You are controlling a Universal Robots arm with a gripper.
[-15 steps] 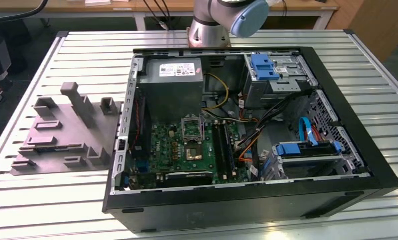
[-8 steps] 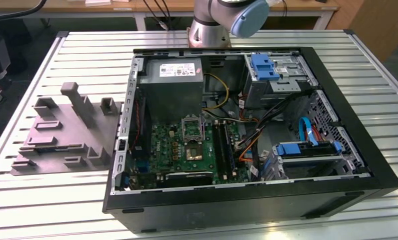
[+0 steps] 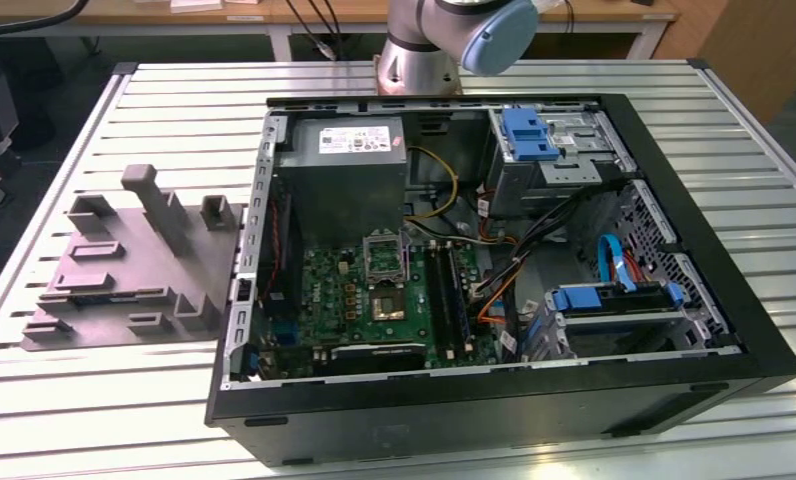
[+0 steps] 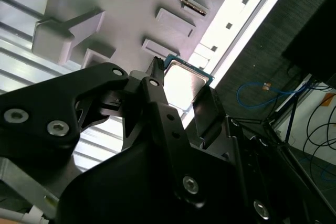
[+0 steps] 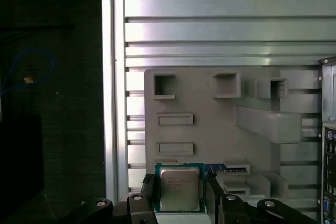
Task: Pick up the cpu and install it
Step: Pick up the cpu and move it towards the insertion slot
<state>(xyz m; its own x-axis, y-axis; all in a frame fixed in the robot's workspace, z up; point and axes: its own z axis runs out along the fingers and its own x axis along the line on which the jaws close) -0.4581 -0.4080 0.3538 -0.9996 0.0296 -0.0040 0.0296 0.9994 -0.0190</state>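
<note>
Robotics lab: slatted aluminium bench (image 3: 131,420), open computer case (image 3: 505,425), robot arm (image 3: 432,45)

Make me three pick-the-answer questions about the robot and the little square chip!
1. Where is the small square silvery cpu?
A) between the fingers of the black gripper
B) in the computer's socket
C) on the floor

2. What colour is the moulded plastic holder plate?
A) red
B) grey
C) yellow

3. How is the black desktop computer case?
A) side open
B) closed up
C) wrapped in a box

Answers:
1 A: in both wrist views the gripper clamps the cpu's edges.
2 B: the plate looks plain grey.
3 A: the green motherboard shows inside.
</note>
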